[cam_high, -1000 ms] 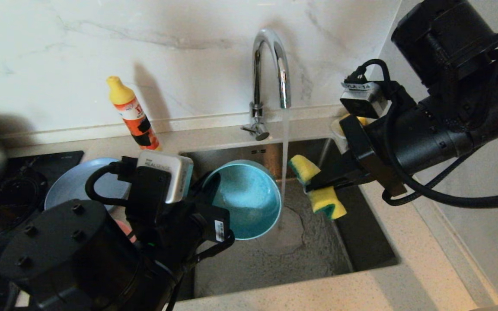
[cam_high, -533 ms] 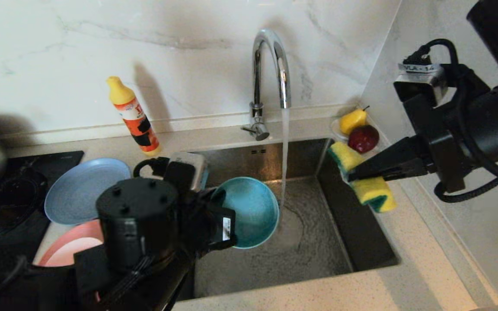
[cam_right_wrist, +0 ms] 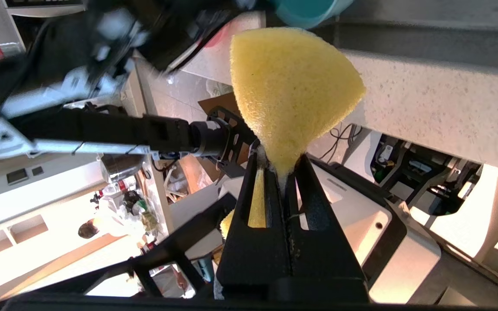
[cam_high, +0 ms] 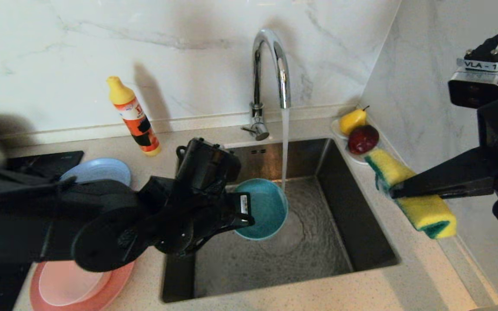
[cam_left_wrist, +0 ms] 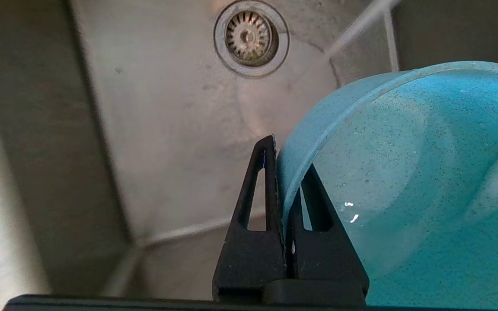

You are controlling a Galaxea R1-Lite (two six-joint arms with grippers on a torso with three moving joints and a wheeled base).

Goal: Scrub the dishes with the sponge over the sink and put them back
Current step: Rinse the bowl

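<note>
We are mid-task: our left gripper (cam_high: pixel 249 218) is clamped on the rim of the teal bowl (cam_high: pixel 263 208), one finger inside and one outside, holding it tilted over the sink (cam_high: pixel 361 242), just left of the water stream (cam_high: pixel 284 147) from the faucet (cam_high: pixel 270 65). Our right gripper (cam_high: pixel 394 190) is squeezed tight on the sponge (cam_high: pixel 422 211), pinching it in the middle so both ends flare out, and it sits off to the right above the counter edge, well apart from the bowl, so no scrubbing contact right now. The bowl looks wet inside in the left wrist view, so we judge it is at the rinse stage, scrub possibly done, can't confirm. Not yet put back. On the left counter the grey-blue plate (cam_high: pixel 97 170) sits far, the pink-white bowl (cam_high: pixel 65 285) rests on the salmon plate (cam_high: pixel 115 280) near; whether those are washed we can't tell. Left to do: return the teal bowl, handle any remaining pieces.
</note>
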